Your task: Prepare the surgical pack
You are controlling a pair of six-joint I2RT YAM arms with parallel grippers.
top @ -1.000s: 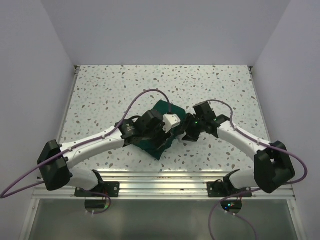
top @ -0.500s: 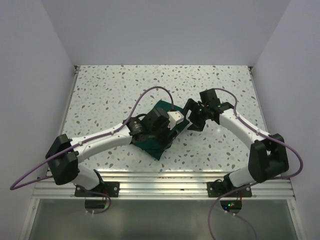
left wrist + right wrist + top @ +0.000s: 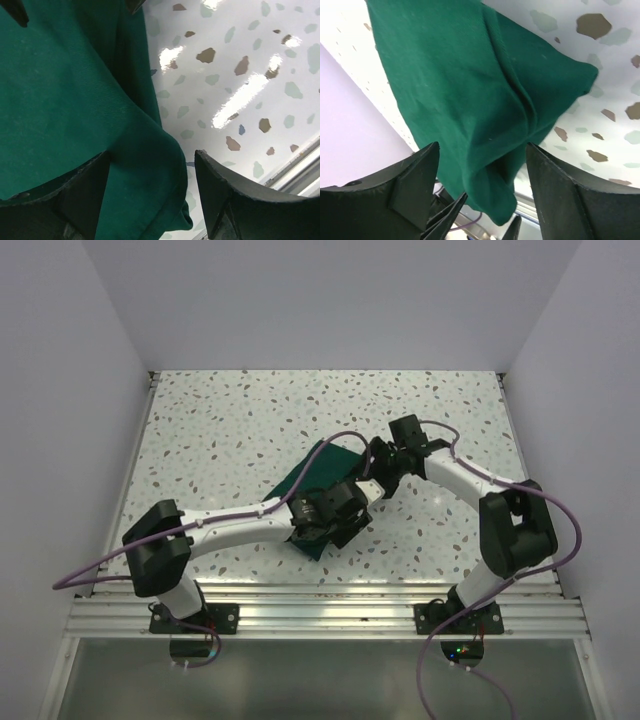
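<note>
The surgical pack (image 3: 315,477) is a folded dark green cloth bundle lying in the middle of the speckled table. My left gripper (image 3: 346,521) hangs low over its near right edge. In the left wrist view the left gripper (image 3: 152,155) stands open, with the pack's rounded folded edge (image 3: 150,165) lying between the fingers without being pinched. My right gripper (image 3: 377,466) is at the pack's right corner. It is open too (image 3: 482,146), and a loose green fold (image 3: 495,190) sags between its wide jaws.
The speckled table (image 3: 230,430) stretches around the bundle. An aluminium rail (image 3: 330,605) runs along the near edge, and it also shows in the left wrist view (image 3: 305,170). Purple cables (image 3: 330,438) arch over both arms. White walls close in left, right and back.
My left arm has stretched further right along the bundle's near side. The right gripper has moved toward the table's far side, to the pack's corner. Both grippers have opened wider.
</note>
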